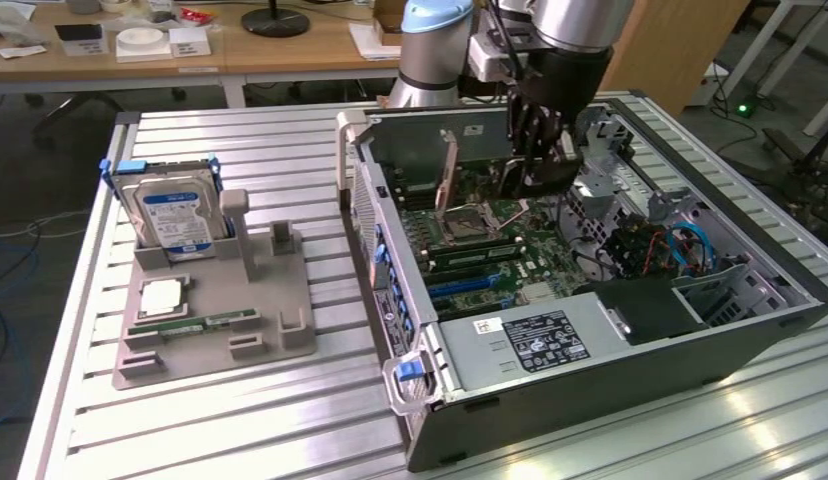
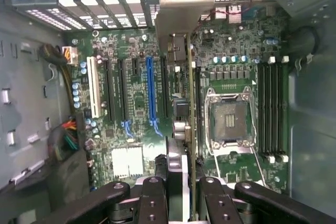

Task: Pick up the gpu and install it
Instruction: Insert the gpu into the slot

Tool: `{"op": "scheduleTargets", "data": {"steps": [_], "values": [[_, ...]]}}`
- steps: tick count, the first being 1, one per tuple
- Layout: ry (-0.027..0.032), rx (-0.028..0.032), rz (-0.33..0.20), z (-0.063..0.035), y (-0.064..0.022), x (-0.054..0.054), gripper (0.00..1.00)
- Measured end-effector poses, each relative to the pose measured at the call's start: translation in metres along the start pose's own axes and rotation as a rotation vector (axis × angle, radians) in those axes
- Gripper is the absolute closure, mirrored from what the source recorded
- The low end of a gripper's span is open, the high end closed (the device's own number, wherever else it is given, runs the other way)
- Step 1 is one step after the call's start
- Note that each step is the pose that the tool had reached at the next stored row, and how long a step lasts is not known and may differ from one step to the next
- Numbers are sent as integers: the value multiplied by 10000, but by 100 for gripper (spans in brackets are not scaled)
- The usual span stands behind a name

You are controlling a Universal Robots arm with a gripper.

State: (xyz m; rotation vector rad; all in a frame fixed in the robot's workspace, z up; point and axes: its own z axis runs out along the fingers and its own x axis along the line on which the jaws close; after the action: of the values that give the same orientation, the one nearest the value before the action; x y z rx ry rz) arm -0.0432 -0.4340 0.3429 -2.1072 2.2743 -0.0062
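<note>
Black gpu (image 2: 181, 93) pinched edge-on by end effector (image 2: 181, 184), above motherboard (image 2: 136, 98) inside open case (image 1: 588, 385); ribbed metal desk (image 1: 254, 160).

The exterior view sits high and off the arm, looking obliquely down across the slatted table (image 1: 254, 420) from some way back. It takes in the whole open computer case (image 1: 628, 370) at the exterior view's right. The wrist view looks straight down into that case from close above, along the gripper (image 2: 181, 192) and the edge-on gpu (image 2: 177, 153) clamped in it, facing the motherboard (image 2: 136, 103) squarely. Both views share the case interior: the CPU socket (image 1: 464, 225) (image 2: 231, 121), the memory slots (image 1: 474, 255) (image 2: 273, 108) and the blue expansion slot (image 1: 461, 287) (image 2: 151, 90).
</note>
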Motion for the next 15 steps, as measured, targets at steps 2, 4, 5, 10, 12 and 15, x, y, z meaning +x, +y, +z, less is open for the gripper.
{"op": "scheduleTargets", "data": {"steps": [2,4,5,10,12,15], "values": [[-7,3,20,30,-2,42,72],[-3,2,26,63,14,48,72],[-4,2,26,81,22,50,72],[-3,1,22,157,54,73,72],[-4,2,26,171,52,116,72],[-6,2,27,200,52,147,72]]}}
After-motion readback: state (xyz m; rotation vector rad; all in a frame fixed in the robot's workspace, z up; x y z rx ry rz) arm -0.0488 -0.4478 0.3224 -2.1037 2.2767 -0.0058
